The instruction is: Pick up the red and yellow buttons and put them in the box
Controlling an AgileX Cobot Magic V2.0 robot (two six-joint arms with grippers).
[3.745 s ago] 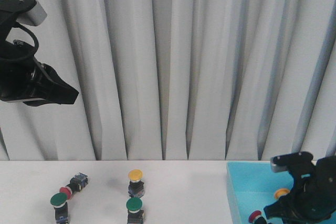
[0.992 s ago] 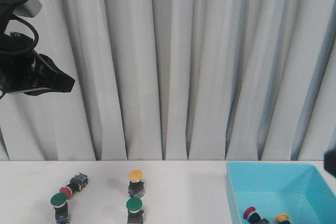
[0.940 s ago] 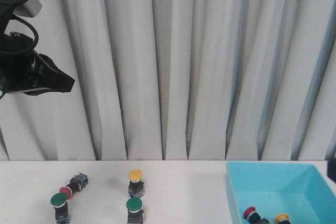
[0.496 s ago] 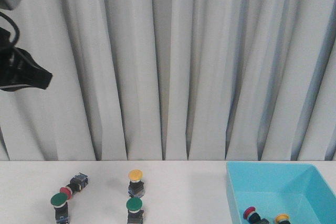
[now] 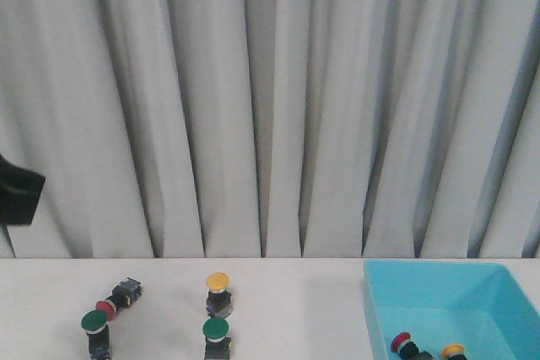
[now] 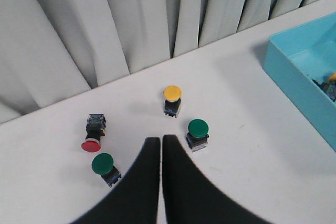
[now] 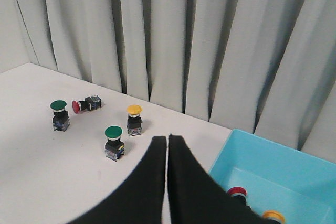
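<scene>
Left arm nearer the four buttons left outside

The yellow button (image 6: 172,93) stands upright just beyond the left pincer (image 6: 160,141), closed and empty; red button (image 6: 90,145) lies toppled leftward.

No text, label, brand, number or sign can be read in any view. The button caps are plain red, yellow or green, their black bodies show no legible marking, and the turquoise box, white table and grey curtain carry no lettering.
</scene>
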